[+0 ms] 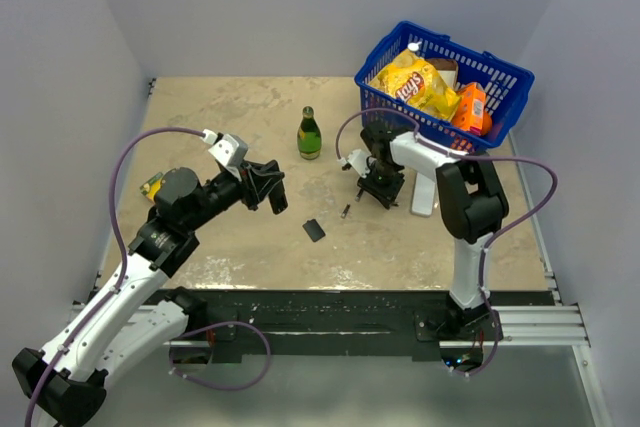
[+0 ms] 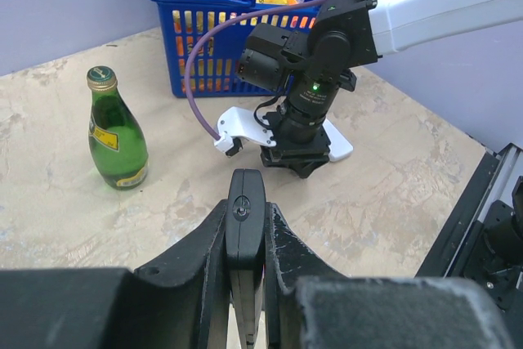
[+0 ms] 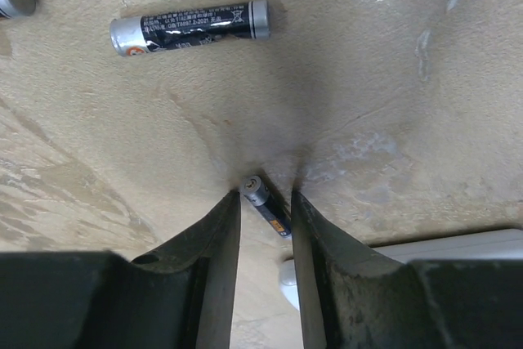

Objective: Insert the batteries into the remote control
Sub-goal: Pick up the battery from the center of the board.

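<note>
My left gripper [image 1: 266, 187] is shut on the slim black remote control [image 2: 246, 212], gripped edge-on between the jaws and held above the table [image 1: 250, 107]. My right gripper [image 1: 380, 190] points straight down with its fingertips on the table. Its jaws stand slightly apart [image 3: 265, 195] and straddle one battery [image 3: 267, 205] that lies slantwise between them. A second battery [image 3: 189, 25] lies loose on the table just beyond the fingers; it also shows in the top view [image 1: 346, 211]. The right gripper also shows in the left wrist view [image 2: 296, 157].
A small black cover piece [image 1: 314, 230] lies on the table between the arms. A green bottle [image 1: 309, 134] stands at the back centre. A blue basket [image 1: 445, 82] of snacks sits behind the right arm. A flat white device [image 1: 423, 192] lies beside the right gripper. A small yellow-green item [image 1: 153, 185] lies at far left.
</note>
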